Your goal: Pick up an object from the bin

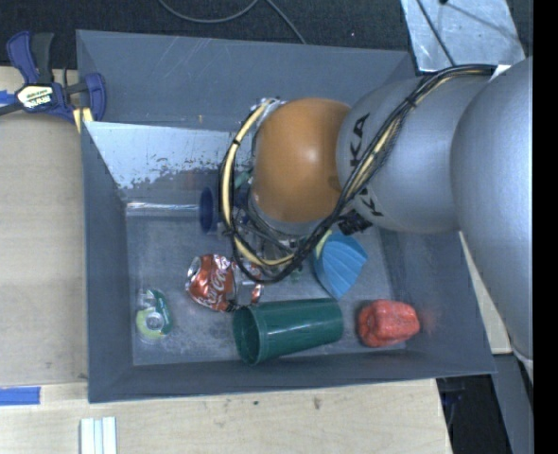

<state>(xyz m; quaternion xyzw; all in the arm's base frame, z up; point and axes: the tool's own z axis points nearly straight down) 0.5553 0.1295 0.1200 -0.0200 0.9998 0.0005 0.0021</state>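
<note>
Hanging low in the bin (104, 282), likely mid-approach, the gripper (258, 258) sits just beside a crushed can (213, 283), near a green cup (288, 329). Spread or pressed together, I cannot tell. Next: close on the can.

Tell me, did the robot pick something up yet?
Not yet, it seems. The arm's orange cover hangs in the bin, near the crushed red can. Green cup, red lump and blue piece all lie on the floor. Lifting one out is left.

robotics lab: big silver kuka arm (421, 159) over a grey metal bin (109, 282)
</note>
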